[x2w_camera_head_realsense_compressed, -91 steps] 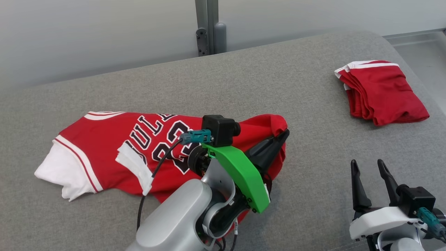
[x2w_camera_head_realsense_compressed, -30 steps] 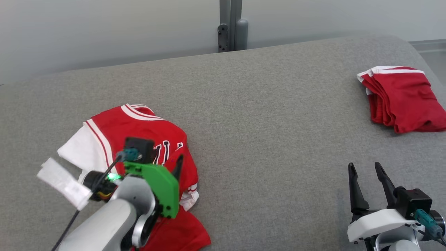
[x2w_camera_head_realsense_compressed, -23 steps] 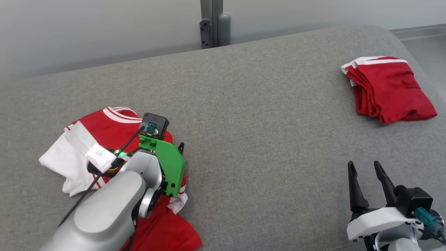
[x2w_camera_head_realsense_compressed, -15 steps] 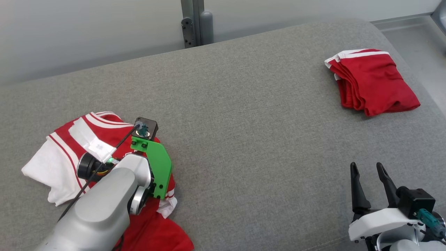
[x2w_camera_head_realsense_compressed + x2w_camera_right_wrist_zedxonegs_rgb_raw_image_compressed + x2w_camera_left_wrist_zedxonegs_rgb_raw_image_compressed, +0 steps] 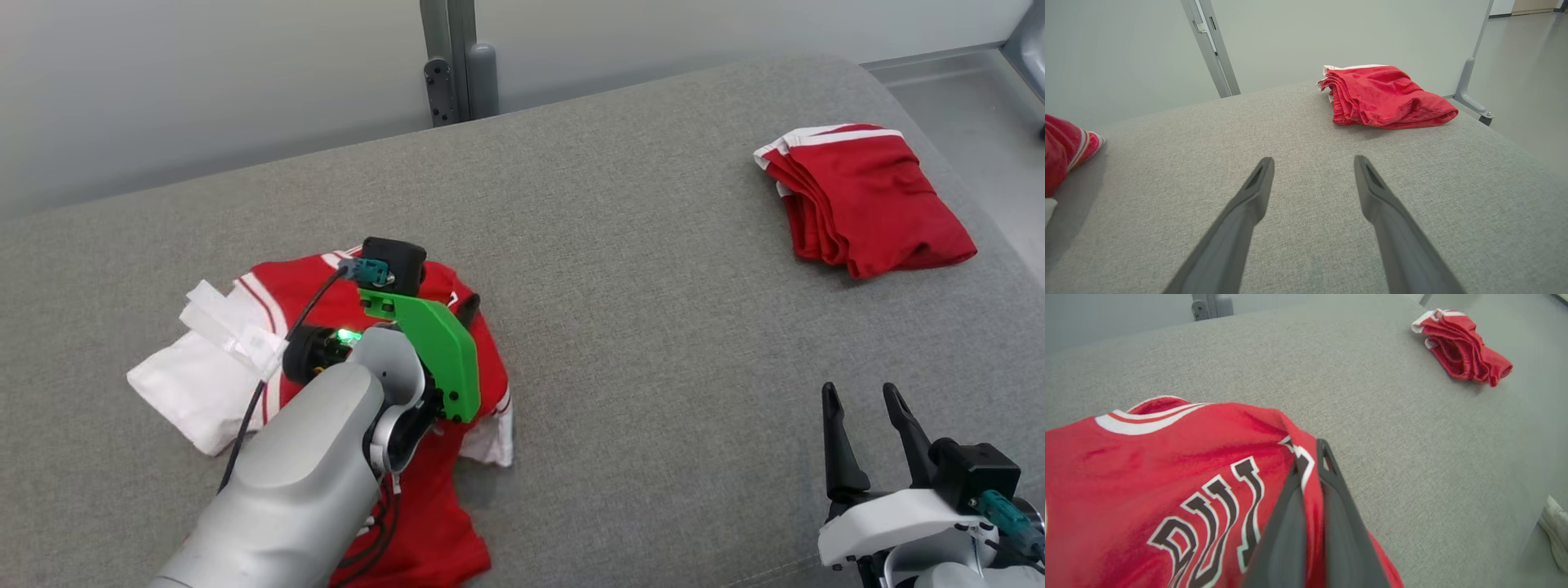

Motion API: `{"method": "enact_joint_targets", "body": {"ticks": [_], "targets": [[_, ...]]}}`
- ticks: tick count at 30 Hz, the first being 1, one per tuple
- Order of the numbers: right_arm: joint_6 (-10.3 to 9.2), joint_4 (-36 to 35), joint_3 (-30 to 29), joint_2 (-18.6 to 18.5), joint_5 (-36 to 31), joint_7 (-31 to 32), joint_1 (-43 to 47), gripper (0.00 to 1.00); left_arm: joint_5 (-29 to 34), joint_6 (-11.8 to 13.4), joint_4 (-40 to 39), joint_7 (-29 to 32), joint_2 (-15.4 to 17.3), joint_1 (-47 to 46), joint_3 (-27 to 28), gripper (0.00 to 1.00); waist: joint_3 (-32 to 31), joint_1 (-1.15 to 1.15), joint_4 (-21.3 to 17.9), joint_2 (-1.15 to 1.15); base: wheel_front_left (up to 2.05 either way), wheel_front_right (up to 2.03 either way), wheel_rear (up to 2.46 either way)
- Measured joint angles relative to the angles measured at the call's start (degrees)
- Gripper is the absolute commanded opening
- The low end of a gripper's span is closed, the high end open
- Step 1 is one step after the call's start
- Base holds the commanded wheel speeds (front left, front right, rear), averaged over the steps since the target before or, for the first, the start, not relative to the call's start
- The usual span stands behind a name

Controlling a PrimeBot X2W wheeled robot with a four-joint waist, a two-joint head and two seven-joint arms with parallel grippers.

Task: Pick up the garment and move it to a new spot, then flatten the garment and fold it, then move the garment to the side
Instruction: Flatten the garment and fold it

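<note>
Jersey runs near-to-far, collar away (bunched), pinched in left tool; right tool gapes.

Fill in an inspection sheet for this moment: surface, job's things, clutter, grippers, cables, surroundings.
Surface: grey fabric surface, flat, no stains seen.
Job's things: red jersey bunched at the left, with one fold pinched up.
Clutter: folded red garment at the far right, apart from the jersey.
Grippers: left gripper shut on the jersey; right gripper open and empty, over the surface.
Cables: black cable with a white tag runs along the left arm.
Surroundings: grey wall and metal post behind the surface.
</note>
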Motion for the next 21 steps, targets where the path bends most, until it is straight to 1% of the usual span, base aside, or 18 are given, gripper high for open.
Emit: {"method": "enact_joint_targets", "body": {"ticks": [1,2,5,6,9,12,13,14,17,19,21], "targets": [[0.0,-0.01,-0.1,0.0,-0.14,0.0,0.04,1.0,-0.7,-0.92,-0.53,-1.43,-0.62,0.04,0.79,0.0,-0.14,0.0,0.06,0.0,0.0,0.0,0.0],[0.0,-0.01,-0.16,-0.01,-0.35,0.0,0.15,1.0,-1.49,-2.52,-1.36,-2.98,-1.1,0.15,1.44,0.0,-0.26,0.0,0.1,0.0,0.0,0.0,0.0],[0.0,0.0,-0.24,0.01,-0.87,0.0,0.51,1.0,-6.04,-5.97,-3.35,-6.24,-3.31,1.1,4.17,0.0,-0.6,0.0,0.07,0.0,0.0,0.0,0.0],[0.0,0.0,-0.33,0.0,-0.98,0.0,0.55,1.0,-7.28,-6.9,-4.04,-7.12,-3.88,1.59,5.01,0.0,-0.66,0.0,0.02,0.0,0.0,0.0,0.0],[0.0,-0.02,-0.35,0.0,-1.46,0.0,0.58,1.0,-10.54,-8.49,-5.28,-10.06,-4.89,2.77,6.64,0.0,-0.72,0.0,-0.21,0.0,0.0,0.0,0.0],[0.0,-0.02,-0.15,-0.01,-1.87,0.0,0.57,1.0,-14.46,-8.88,-3.11,-13.85,-5.5,4.35,10.03,0.0,-0.64,0.0,-0.63,0.0,0.0,0.0,0.0],[0.0,-0.03,-0.14,-0.03,-1.93,0.0,0.57,1.0,-13.89,-8.81,-1.36,-13.95,-5.33,4.57,9.47,0.0,-0.62,0.0,-0.8,0.0,0.0,0.0,0.0],[0.0,-0.09,-0.15,-0.11,-1.94,0.0,0.55,1.0,-11.96,-8.37,0.6,-13.92,-4.78,4.63,8.02,0.0,-0.52,0.0,-0.96,0.0,0.0,0.0,0.0],[0.0,-0.2,-0.3,-0.2,-2.04,0.0,0.55,1.0,-9.88,-7.81,5.55,-13.49,-4.74,4.67,6.0,0.0,-0.03,0.0,-1.22,0.0,0.0,0.0,0.0],[0.0,-0.29,-0.34,-0.25,-2.19,0.0,0.54,1.0,-6.04,-6.68,10.04,-16.01,-4.77,4.2,3.71,0.0,0.45,0.0,-1.39,0.0,0.0,0.0,0.0],[0.0,-0.37,-0.34,-0.26,-2.33,0.0,0.53,1.0,-4.35,-5.64,12.66,-17.62,-4.88,3.49,2.41,0.02,0.73,0.0,-1.46,0.0,0.0,0.0,0.0]]}}
